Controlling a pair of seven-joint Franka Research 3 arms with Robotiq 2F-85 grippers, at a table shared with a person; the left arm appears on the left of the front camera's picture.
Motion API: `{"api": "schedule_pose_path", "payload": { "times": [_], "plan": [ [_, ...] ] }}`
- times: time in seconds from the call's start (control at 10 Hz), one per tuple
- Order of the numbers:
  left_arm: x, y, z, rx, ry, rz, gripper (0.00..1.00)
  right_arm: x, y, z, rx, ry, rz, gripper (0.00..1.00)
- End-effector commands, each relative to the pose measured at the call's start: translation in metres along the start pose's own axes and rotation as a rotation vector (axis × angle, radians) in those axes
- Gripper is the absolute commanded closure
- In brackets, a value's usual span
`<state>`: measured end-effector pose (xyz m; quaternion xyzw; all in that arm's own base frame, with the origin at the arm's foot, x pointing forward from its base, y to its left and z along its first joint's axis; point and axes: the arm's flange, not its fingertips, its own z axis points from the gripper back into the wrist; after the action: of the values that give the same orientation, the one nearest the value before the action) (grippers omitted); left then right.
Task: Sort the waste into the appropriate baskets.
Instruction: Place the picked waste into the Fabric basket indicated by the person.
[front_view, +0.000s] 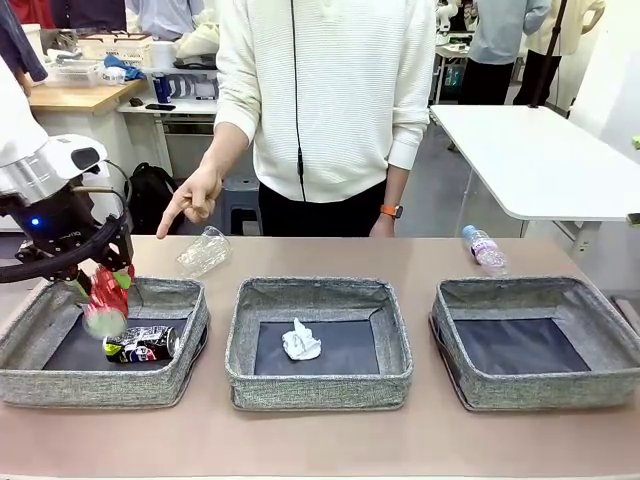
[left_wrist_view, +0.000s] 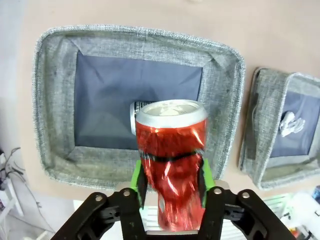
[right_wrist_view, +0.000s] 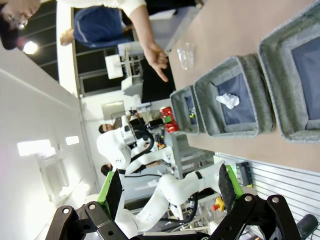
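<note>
The left gripper (front_view: 100, 278) hung over the left basket (front_view: 100, 385) with the red can (front_view: 105, 295) between its green pads. In the left wrist view the can (left_wrist_view: 171, 145) was smeared while the gripper (left_wrist_view: 171, 180) around it looked sharp. The pads had let the can go. No lettering could be read on its shiny red wall or its silver top.

Under it, on the basket's dark bottom, the dark multicoloured can (front_view: 142, 344) lay on its side. Its print was too small to read.

The white paper ball (front_view: 300, 341) lay in the middle basket (front_view: 320, 385), and the right basket (front_view: 540, 390) stood beside that.

Behind the baskets, the clear plastic container (front_view: 204, 251) lay on the table (front_view: 320, 440) near the left basket's far corner. The person's hand (front_view: 195, 197) pointed down just above it. The pink-labelled clear bottle (front_view: 485, 248) lay on the table behind the right basket, and its label could not be read.

In the right wrist view the right gripper (right_wrist_view: 170, 187) had its fingers spread wide with nothing between them.
</note>
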<state>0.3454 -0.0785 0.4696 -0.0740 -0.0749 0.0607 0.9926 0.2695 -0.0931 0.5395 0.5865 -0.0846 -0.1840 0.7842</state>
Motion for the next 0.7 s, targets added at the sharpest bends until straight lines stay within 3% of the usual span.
{"api": "schedule_pose_path", "payload": {
  "times": [0.0,0.5,0.6],
  "plan": [
    [-0.006,0.001,-0.005,-0.006,0.0,-0.005,0.0,-0.004,-0.002,-0.002,0.004,-0.012,-0.004,0.0],
    [-0.005,-0.001,0.005,-0.031,-0.015,-0.007,0.0,-0.004,-0.002,-0.002,0.004,-0.012,-0.004,0.0],
    [-0.005,-0.004,0.012,-0.128,0.01,-0.013,0.0,-0.004,-0.002,-0.002,0.004,-0.012,-0.004,0.0]
  ]
}}
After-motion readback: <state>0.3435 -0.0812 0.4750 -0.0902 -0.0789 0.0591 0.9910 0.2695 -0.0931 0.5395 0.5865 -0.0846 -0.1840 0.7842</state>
